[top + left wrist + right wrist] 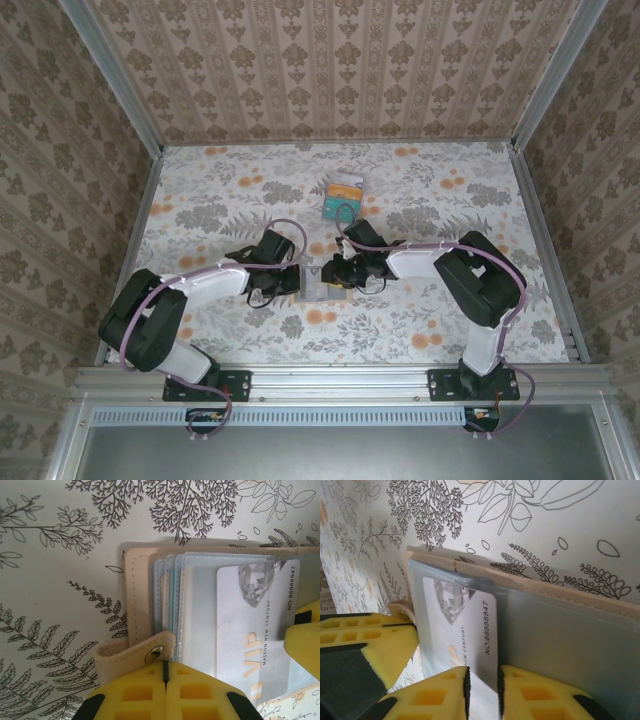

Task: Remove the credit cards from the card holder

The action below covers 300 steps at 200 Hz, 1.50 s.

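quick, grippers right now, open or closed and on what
left gripper: jaws closed on the card holder snap strap
right gripper: jaws closed on the white VIP card

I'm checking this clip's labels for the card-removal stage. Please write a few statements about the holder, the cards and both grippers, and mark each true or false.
1. The tan leather card holder with clear plastic sleeves lies open on the floral table. True.
2. The pale white VIP card sits between the fingers of the right gripper. True.
3. The left gripper hangs open, well away from the holder. False: its yellow fingers are closed at the holder's snap tab.
4. The VIP card is fully out of its sleeve. False: much of it is under clear plastic.
5. Teal and orange cards lie on the table beyond the grippers. True.
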Motion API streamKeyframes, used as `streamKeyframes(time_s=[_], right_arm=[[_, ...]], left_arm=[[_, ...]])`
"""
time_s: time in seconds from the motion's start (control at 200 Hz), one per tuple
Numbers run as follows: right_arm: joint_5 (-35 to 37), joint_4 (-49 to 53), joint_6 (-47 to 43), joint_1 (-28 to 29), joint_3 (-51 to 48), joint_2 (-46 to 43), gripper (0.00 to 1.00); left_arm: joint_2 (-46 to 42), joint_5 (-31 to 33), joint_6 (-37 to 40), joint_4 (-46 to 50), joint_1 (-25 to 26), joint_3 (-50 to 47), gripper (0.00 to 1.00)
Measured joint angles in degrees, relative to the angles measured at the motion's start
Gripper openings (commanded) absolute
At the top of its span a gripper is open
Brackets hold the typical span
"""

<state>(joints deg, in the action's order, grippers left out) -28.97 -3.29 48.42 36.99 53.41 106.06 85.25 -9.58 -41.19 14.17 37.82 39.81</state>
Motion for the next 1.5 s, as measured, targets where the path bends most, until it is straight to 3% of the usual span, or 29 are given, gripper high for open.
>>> streamKeyframes(time_s=[0.175,0.4,0.705,0.985,1.19,1.355,1.5], right_arm=[[-0.1,-0.3,-0.1,0.0,-0.1,0.2,0.00],[0.1,-0.7,-0.1,-0.2,-1.2,-0.5,0.00],[1.7,1.8,-1.7,-3.0,-5.9,-7.8,0.00],[4.3,12.0,-7.1,-4.5,-5.4,-17.2,0.00],[6.3,22.2,-13.6,-4.5,1.3,-21.2,0.00],[10.3,30.9,-21.4,-4.5,10.1,-22.4,0.00],[15.0,35.3,-31.3,-4.5,16.9,-22.4,0.00]], left_arm=[[0.0,0.0,0.0,0.0,0.0,0.0,0.00],[-0.1,0.1,0.0,0.2,0.0,0.0,0.00],[-0.2,0.4,0.0,0.2,0.0,0.0,0.00],[-0.5,0.8,0.0,1.0,0.0,0.0,0.00],[-1.1,0.9,0.1,2.4,0.0,0.0,0.00],[-3.4,0.9,0.6,4.7,-0.1,0.8,0.10],[-7.5,0.9,2.4,6.3,-0.8,3.0,0.34]])
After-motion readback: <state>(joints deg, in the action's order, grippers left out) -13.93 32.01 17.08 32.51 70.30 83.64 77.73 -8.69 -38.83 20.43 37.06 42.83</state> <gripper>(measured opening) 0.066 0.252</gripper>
